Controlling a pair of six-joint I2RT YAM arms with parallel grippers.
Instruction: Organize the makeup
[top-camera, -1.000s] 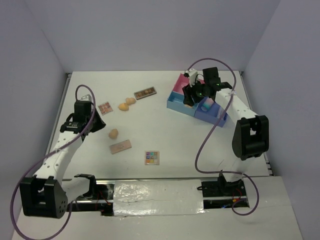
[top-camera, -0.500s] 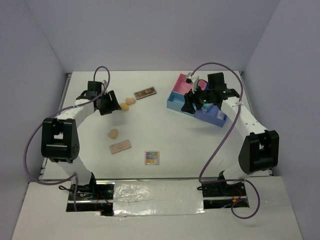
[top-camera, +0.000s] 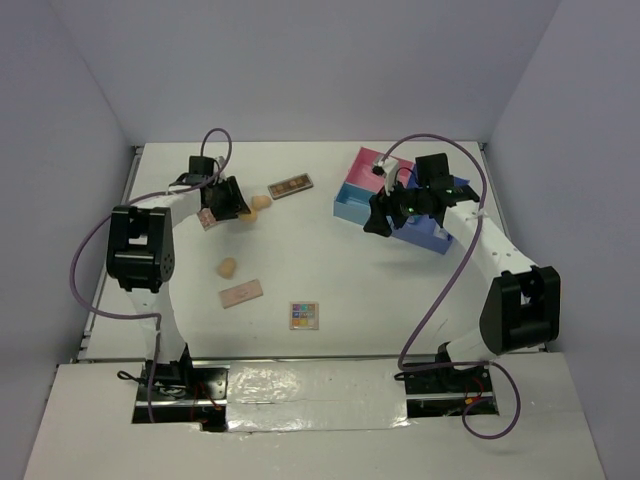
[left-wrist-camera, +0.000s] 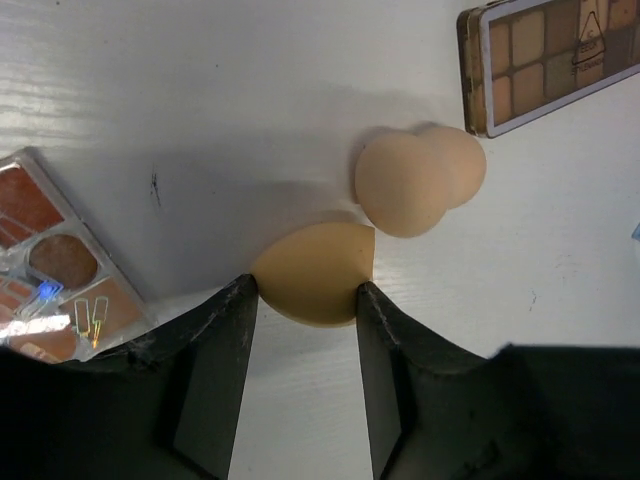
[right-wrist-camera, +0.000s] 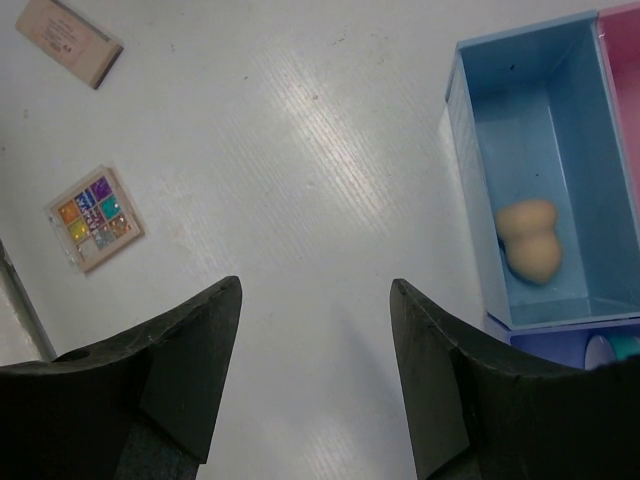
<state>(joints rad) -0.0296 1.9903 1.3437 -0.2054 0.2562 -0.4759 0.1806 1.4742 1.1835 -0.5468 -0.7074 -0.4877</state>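
- One peach sponge (right-wrist-camera: 528, 243) lies in the blue compartment of the tray (right-wrist-camera: 463, 170), toward the bench's far right corner. We judge the sorting barely begun.
- Out on the bench are three more sponges and four palettes: a brown palette (top-camera: 290, 186), a pink palette (top-camera: 242, 293), a multicolour palette (top-camera: 304, 315) and a reddish palette (left-wrist-camera: 50, 260).
- Our left tool (left-wrist-camera: 305, 288) pinches the darker sponge (left-wrist-camera: 315, 265), one finger touching each flank. The sponge rests on the bench toward the far left corner, just beside the paler sponge (left-wrist-camera: 415, 180).
- Its long axis runs from finger to finger, with the blunt cut end toward the paler sponge and the rounded end away.
- The lone sponge (top-camera: 228, 267) lies nearer the left edge.
- Our right tool (right-wrist-camera: 315, 285) is spread and empty over bare bench beside the tray.
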